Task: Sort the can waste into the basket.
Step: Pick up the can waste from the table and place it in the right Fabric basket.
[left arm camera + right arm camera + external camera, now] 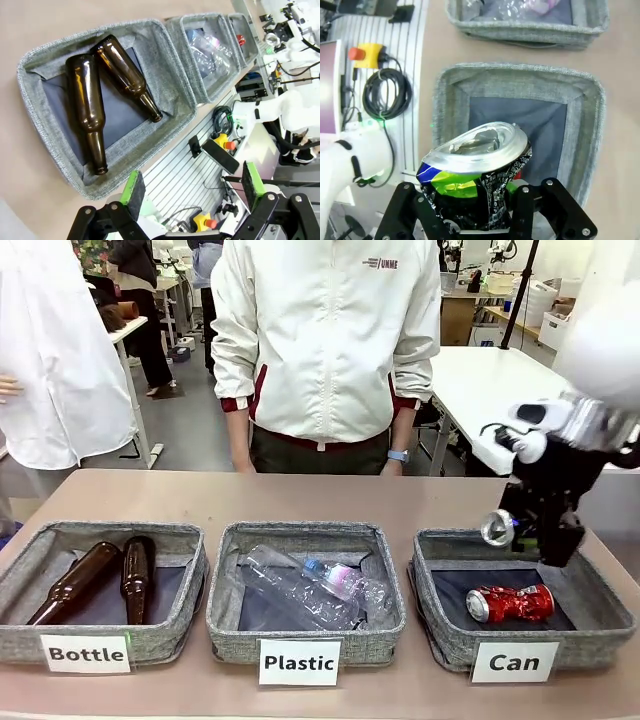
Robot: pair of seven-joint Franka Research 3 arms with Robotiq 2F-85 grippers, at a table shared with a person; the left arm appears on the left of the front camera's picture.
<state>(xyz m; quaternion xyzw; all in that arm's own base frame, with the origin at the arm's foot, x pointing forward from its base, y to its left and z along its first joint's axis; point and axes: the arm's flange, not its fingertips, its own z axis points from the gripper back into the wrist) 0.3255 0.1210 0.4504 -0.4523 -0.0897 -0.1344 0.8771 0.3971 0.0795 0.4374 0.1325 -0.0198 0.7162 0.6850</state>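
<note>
On the tabletop (400,495), 3 grey baskets in a row: 2 brown bottles (100,580) in the left one, clear plastic bottles (320,585) in the middle. Left pincer (192,190) released, jaws wide. Red can (510,603) lying inside the Can basket (440,615). Right pincer (545,530) clenched on the black can (475,172), held above that basket.

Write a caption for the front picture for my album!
Right gripper holds a crushed black can over the Can basket.

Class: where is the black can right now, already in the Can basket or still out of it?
Out. The right gripper is shut on the black can, holding it above the Can basket.
</note>
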